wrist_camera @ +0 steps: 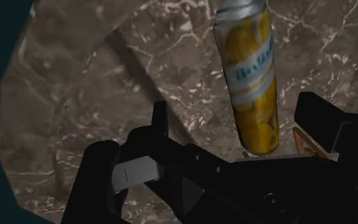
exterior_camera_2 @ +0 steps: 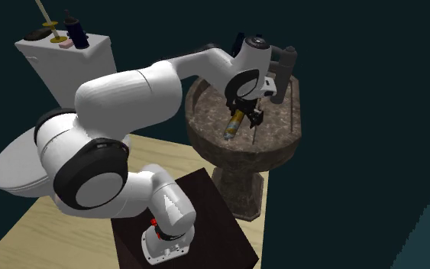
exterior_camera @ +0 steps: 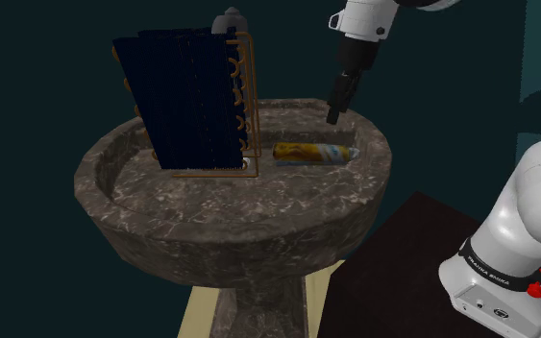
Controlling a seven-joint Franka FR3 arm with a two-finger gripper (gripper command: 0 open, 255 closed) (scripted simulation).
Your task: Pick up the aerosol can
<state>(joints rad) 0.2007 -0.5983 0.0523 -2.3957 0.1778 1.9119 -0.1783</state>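
1. We see a dark, marbled pedestal basin [exterior_camera: 114, 182] at the centre of the shoulder view, rising from a pale floor [exterior_camera: 196, 317].
2. The aerosol can [exterior_camera: 314, 152], yellow with a white lettered band and a grey end, lies on its side inside the basin. It sits right of centre in the shoulder view, with its long axis running across the frame.
3. Just beside the can, toward the shoulder view's left, a dark blue finned rack [exterior_camera: 177, 101] edged with copper tubing stands upright in the basin. We see a narrow gap between rack and can.
4. The gripper [exterior_camera: 333, 113] comes down from the upper right of the shoulder view. It points downward over the basin's far rim, above the can and apart from it.
5. In the wrist view the fingers [wrist_camera: 160, 124] stand wide apart with nothing clasped. The can lies on the marbled surface beyond them, nearer one finger than the other, and touches neither.
6. In the second exterior view we see a white toilet [exterior_camera_2: 22, 164] at the frame's left, with small objects on its cistern. The dark stand [exterior_camera_2: 221, 229] lies at lower centre.
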